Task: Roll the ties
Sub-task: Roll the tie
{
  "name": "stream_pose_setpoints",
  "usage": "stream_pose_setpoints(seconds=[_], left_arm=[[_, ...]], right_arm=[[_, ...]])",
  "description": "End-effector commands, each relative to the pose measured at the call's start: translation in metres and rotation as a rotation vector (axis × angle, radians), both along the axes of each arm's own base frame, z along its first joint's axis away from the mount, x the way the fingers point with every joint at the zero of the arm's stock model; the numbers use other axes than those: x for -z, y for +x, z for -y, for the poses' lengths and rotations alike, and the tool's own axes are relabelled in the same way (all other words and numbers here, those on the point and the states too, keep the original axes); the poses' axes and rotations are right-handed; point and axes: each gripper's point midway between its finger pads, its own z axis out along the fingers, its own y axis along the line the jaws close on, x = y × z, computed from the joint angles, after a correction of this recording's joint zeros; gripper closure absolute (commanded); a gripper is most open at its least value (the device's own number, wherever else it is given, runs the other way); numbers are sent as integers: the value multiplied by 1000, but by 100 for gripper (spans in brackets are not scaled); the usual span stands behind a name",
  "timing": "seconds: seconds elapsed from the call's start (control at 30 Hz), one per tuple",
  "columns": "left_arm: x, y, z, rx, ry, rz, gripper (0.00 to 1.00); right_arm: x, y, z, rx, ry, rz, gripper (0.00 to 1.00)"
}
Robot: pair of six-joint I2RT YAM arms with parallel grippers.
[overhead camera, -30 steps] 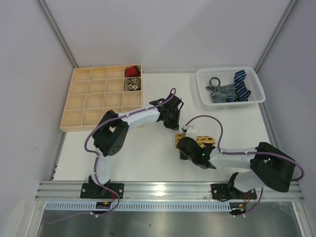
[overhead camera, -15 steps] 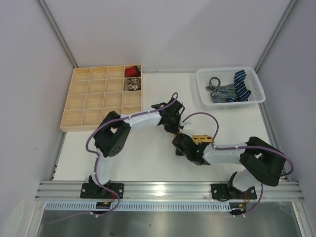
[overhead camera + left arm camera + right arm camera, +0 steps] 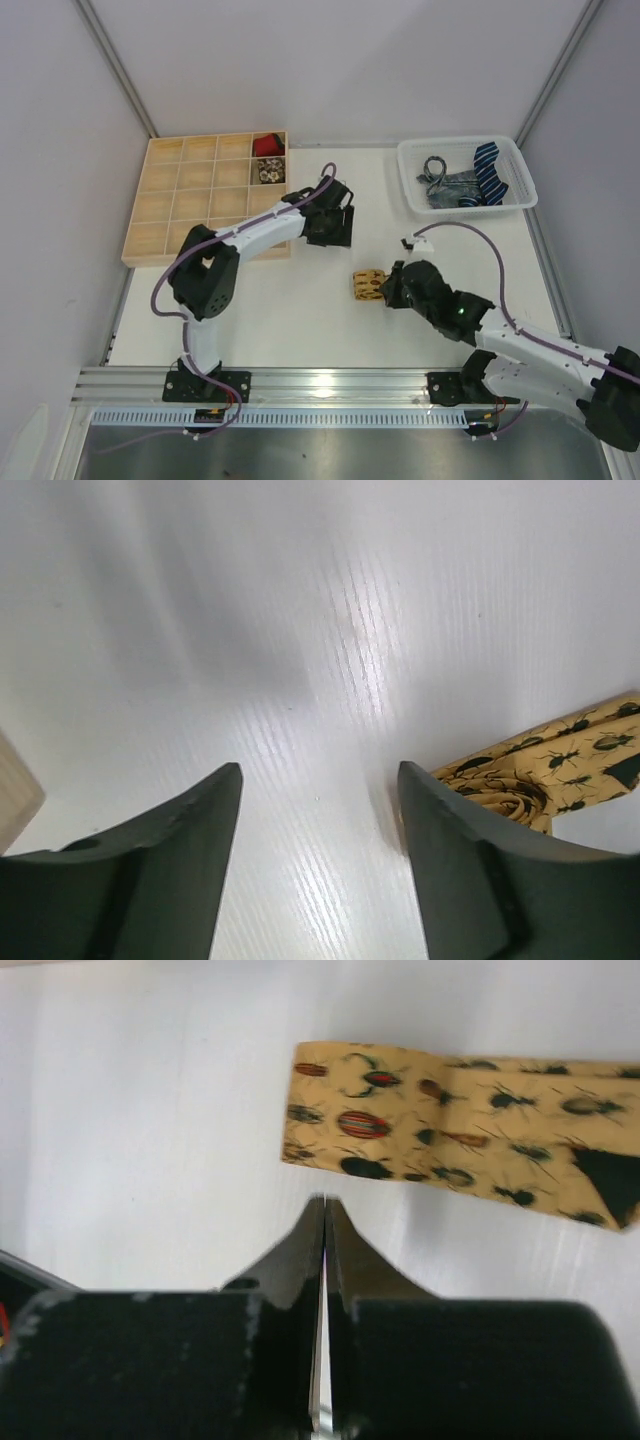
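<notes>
The jaws of the left gripper (image 3: pixel 320 772) stand wide apart with only bare table (image 3: pixel 300 600) between them, while the right gripper (image 3: pixel 325 1206) has its jaws pressed together on nothing. The mustard-yellow tie (image 3: pixel 368 286) lies free on the table between the two arms, just beside the right gripper's tip and well apart from the left one. From above it reads as a compact roll. The left wrist view shows a coil at its end, though the right wrist view shows a flat band, so how tightly it is wound is hard to say. Two rolls, the red tie (image 3: pixel 266 146) and the pale patterned tie (image 3: pixel 268 171), sit in separate compartments at the far right of the wooden tray (image 3: pixel 160 215). The navy striped tie (image 3: pixel 488 170) and the grey tie (image 3: pixel 445 185) lie unrolled in the white basket (image 3: pixel 458 139). The step in hand looks like stretching out the partly coiled yellow tie between both hands on the table. That calls for open jaws closing on the tie.
</notes>
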Motion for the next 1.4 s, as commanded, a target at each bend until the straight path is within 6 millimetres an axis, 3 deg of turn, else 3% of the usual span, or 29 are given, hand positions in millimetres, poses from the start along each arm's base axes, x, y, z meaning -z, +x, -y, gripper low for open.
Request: stream_pose_setpoints(seconds=[0.0,0.2,0.3,0.33,0.4,0.43,0.5,0.8,1.1,1.17,1.37], left_arm=[[-37,-5,-7,12,-53,69,28],[-34,-50,-8,34,-233,1,9],[-34,-65,-5,24,-325,-45,6],[-25,-79,-6,32,-346,-93,5],[-31,-83,2,22,-430,-98,5],[-23,-92,-1,14,-440,-131,5],[-27,-94,4,2,-483,-129,5],[-7,-104,14,-57,-504,-224,0],[0,-104,43,-50,-491,-223,0],[8,-103,43,-70,-467,-239,0],[4,-95,49,-148,-461,-214,0]], right_arm=[[-8,15,11,-42,-17,-72,100],[-6,27,-4,-197,39,-196,100],[-4,29,-8,-231,40,-211,100],[-6,31,-9,-236,44,-206,100],[-7,32,-11,-248,48,-200,100],[-8,34,-12,-253,58,-206,100],[2,37,-12,-255,47,-243,100],[33,47,-1,-219,13,-317,100],[46,46,21,-163,2,-345,100],[48,46,23,-157,5,-352,100],[59,43,30,-138,5,-381,100]])
